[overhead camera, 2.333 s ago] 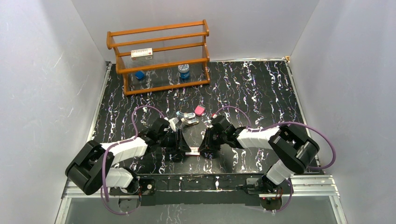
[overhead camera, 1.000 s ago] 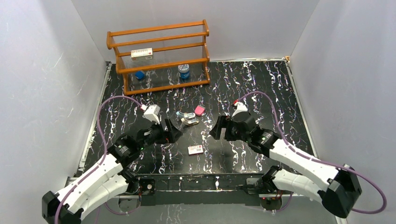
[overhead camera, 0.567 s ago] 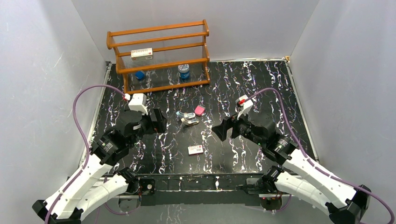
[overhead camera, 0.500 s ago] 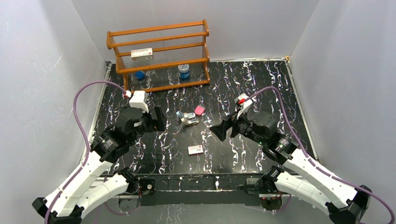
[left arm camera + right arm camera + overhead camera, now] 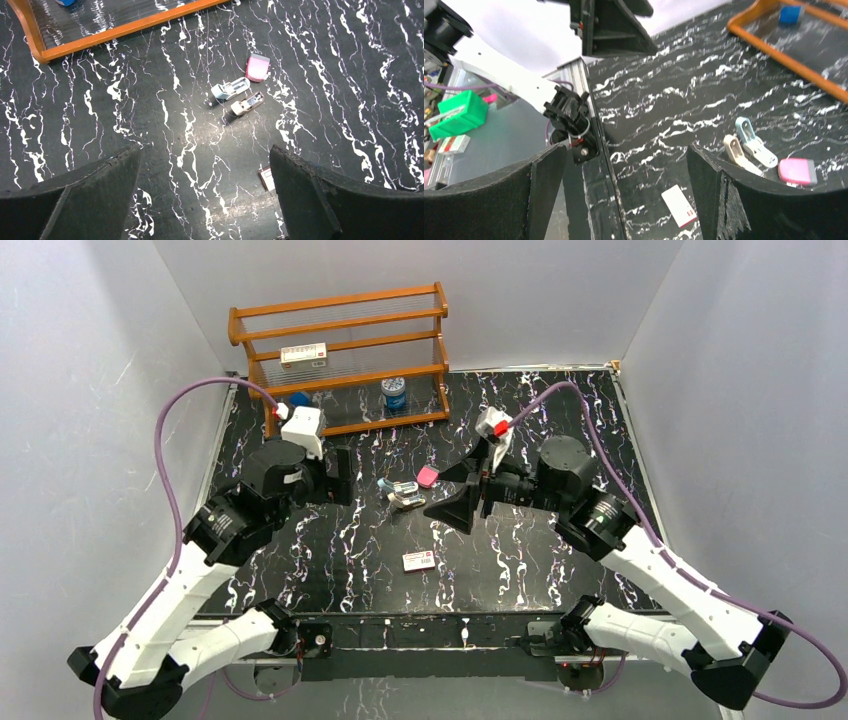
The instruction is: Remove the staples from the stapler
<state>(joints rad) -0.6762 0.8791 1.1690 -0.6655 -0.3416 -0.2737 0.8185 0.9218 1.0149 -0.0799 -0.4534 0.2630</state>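
From above, a black table [image 5: 560,420] with white veins stands between white walls, with a wooden rack [image 5: 340,360] at the back. The stapler [image 5: 403,493] lies mid-table, and its details are too small there.

Left wrist: the left gripper [image 5: 205,160] is released and empty. The stapler lies folded open, its long axis slanting toward a pink block [image 5: 258,67]. One finger cuts off a small box [image 5: 267,177].

Right wrist: the right gripper [image 5: 624,160] is spread wide and holds nothing.
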